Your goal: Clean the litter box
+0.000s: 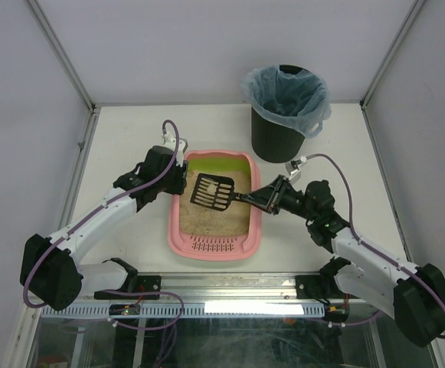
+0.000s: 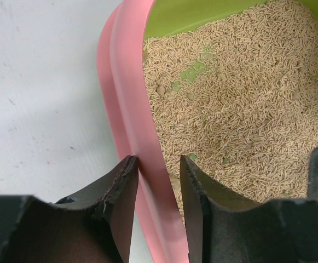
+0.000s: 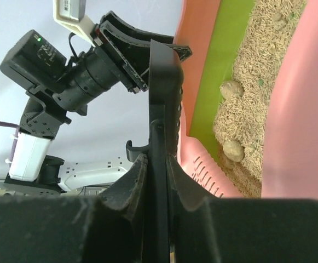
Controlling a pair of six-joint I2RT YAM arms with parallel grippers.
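Left wrist shows fingers [image 2: 117,208] straddling litter box [image 2: 125,109] wall.

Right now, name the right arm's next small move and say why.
Probably swing the scoop toward the bin: the right gripper is shut on its handle, a pale clump seems to sit on it, and the left gripper straddles the rim of the litter box.

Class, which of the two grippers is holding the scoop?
The right gripper: it is clamped on the handle of the black scoop, held over the litter. The left gripper only straddles the pink rim of the litter box.
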